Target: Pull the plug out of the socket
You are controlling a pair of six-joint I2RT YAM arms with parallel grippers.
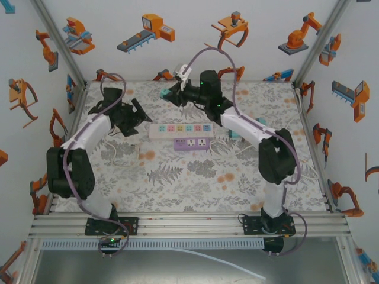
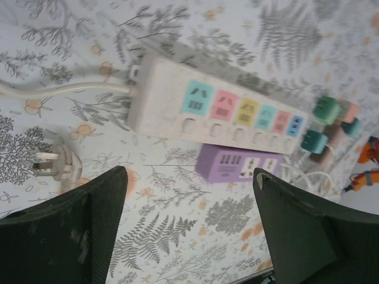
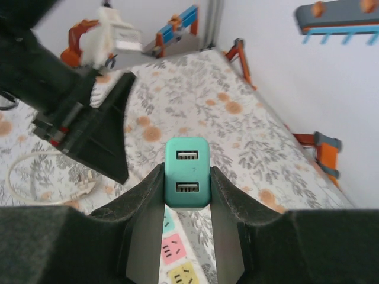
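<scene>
One boxy teal USB plug [image 3: 186,155] clamped in right pincer [image 3: 186,177]; left pincer [image 2: 189,177] spread wide by flat white pwr strip [image 2: 161,100]

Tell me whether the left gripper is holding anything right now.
No, the left gripper stands open, and only the floral table cover shows between its fingers.

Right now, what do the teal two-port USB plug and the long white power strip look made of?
Teal two-port USB plug: probably moulded plastic with a smooth satin finish, given its soft even sheen and rounded corners.
Long white power strip: likely hard plastic, with a matt off-white casing, faint speckling and pastel socket panels.
</scene>
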